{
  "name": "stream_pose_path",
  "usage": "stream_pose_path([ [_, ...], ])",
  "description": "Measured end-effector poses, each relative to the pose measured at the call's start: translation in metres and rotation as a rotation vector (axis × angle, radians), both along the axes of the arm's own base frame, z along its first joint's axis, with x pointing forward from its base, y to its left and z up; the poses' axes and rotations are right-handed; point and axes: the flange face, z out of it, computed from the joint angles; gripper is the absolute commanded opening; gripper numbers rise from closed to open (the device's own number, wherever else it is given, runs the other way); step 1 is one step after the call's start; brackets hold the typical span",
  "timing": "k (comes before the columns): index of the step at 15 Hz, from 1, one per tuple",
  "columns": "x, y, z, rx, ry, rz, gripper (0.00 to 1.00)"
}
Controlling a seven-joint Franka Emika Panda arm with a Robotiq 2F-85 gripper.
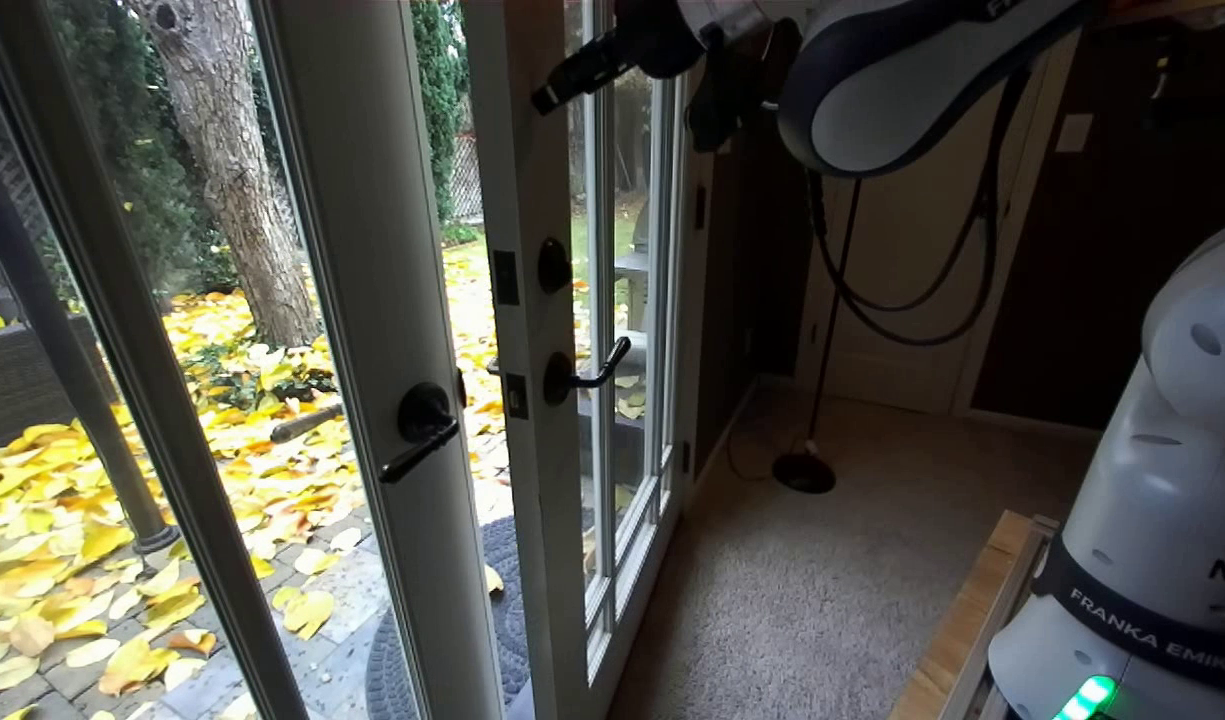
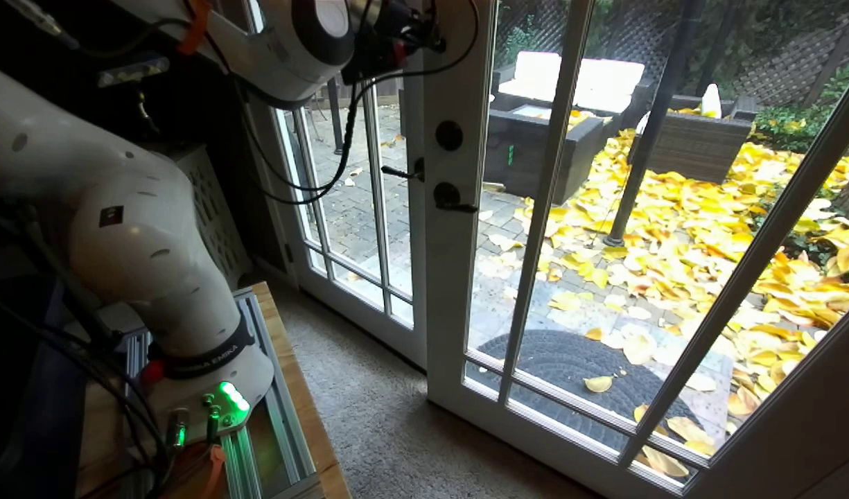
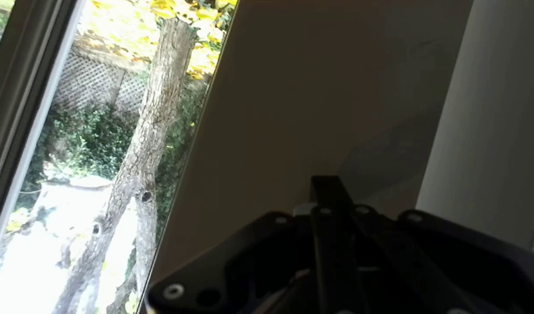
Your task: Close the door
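The door (image 1: pixel 550 480) is a tall white-framed leaf with long glass panes, a lever and a round deadbolt. It stands ajar into the room. Daylight shows between its latch edge and the neighbouring leaf. In an exterior view the door (image 2: pixel 446 298) overlaps that leaf. In the wrist view, upside down, its dark stile (image 3: pixel 319 87) fills the middle. My gripper (image 3: pixel 330 187) is shut and empty, its tips at the stile. In an exterior view the gripper (image 1: pixel 547 98) is at the stile's room face, above the deadbolt; it also shows in the other picture (image 2: pixel 434 38). Contact cannot be told.
The neighbouring glazed leaf (image 1: pixel 412 540) has a dark lever. A loose black cable (image 2: pixel 348 138) hangs from the arm. A floor stand with a round base (image 1: pixel 804 472) is on the carpet (image 1: pixel 772 600). The robot's wooden bench (image 2: pixel 306 416) faces the doors.
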Motion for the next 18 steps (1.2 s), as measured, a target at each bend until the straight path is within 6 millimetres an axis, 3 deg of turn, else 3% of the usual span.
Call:
stream_pose_path([
  [5, 0.02, 0.004, -0.011, 0.07, -0.06, 0.028, 0.0],
  [11, 0.058, 0.021, -0.019, 0.147, -0.091, 0.017, 0.0],
  [18, 0.076, 0.036, -0.027, 0.19, -0.138, -0.039, 0.0],
])
